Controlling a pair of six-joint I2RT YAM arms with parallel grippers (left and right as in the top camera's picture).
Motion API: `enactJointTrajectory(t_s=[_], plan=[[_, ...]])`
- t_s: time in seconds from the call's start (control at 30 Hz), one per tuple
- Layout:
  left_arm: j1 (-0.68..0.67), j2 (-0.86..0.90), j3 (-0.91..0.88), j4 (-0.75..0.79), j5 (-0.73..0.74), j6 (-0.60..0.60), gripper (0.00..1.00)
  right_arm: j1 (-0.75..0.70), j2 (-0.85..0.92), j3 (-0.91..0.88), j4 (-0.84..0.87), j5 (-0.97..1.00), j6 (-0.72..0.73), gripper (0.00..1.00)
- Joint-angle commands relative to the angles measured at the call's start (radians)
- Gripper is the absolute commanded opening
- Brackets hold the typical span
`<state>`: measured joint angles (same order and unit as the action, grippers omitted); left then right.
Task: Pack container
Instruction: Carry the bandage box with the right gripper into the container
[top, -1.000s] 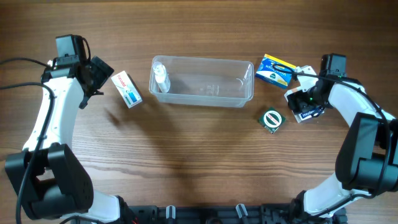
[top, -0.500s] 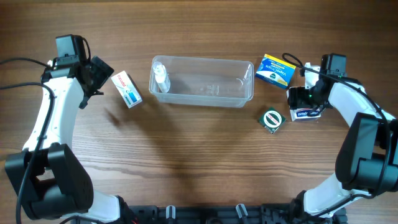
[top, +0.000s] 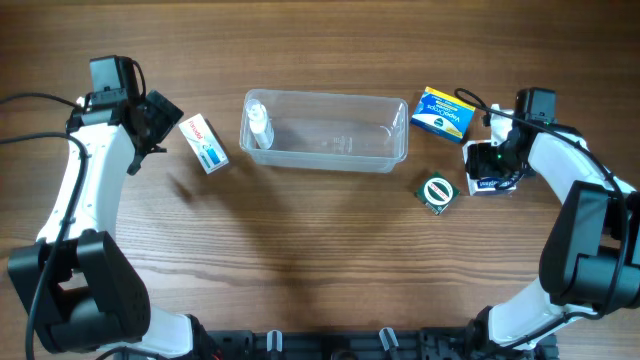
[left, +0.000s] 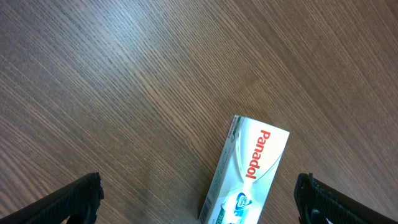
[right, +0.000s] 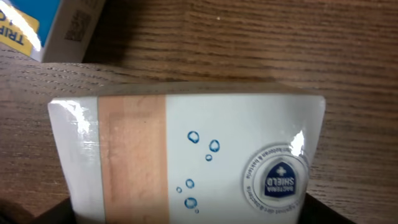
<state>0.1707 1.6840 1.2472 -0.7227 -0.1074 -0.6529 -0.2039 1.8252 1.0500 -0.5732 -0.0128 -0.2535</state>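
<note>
Right gripper (top: 493, 162) straddles a glossy white plaster box (right: 186, 155); I cannot tell whether its fingers are pinching it. I judge it best to squeeze the flat cardboard sides squarely and lift clear of the blue carton (top: 444, 112) nearby. Beyond, mid-table, sits the container (top: 330, 165), clear rounded plastic, with a small bottle (top: 260, 125) inside. Farthest, the left gripper (left: 198, 183) hangs spread wide near the Panadol box (left: 252, 174).

Clear glossy plastic container (top: 330, 160); matt wood-grain table (top: 300, 250); glossy, probably cardboard, box (right: 186, 155).
</note>
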Motion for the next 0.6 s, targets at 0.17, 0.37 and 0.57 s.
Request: enactJointTrajectory(t_s=[0.17, 0.37, 0.57], plan=[[0.004, 0.007, 0.01, 0.0, -0.014, -0.006, 1.0, -0.004, -0.047, 0.033, -0.015, 0.028, 0.021, 0.7], [0.004, 0.007, 0.01, 0.0, -0.014, -0.006, 1.0, -0.002, -0.195, 0.033, -0.02, 0.001, 0.08, 0.7], [0.004, 0.007, 0.01, 0.0, -0.014, -0.006, 1.0, 0.05, -0.377, 0.033, -0.058, -0.101, 0.196, 0.69]])
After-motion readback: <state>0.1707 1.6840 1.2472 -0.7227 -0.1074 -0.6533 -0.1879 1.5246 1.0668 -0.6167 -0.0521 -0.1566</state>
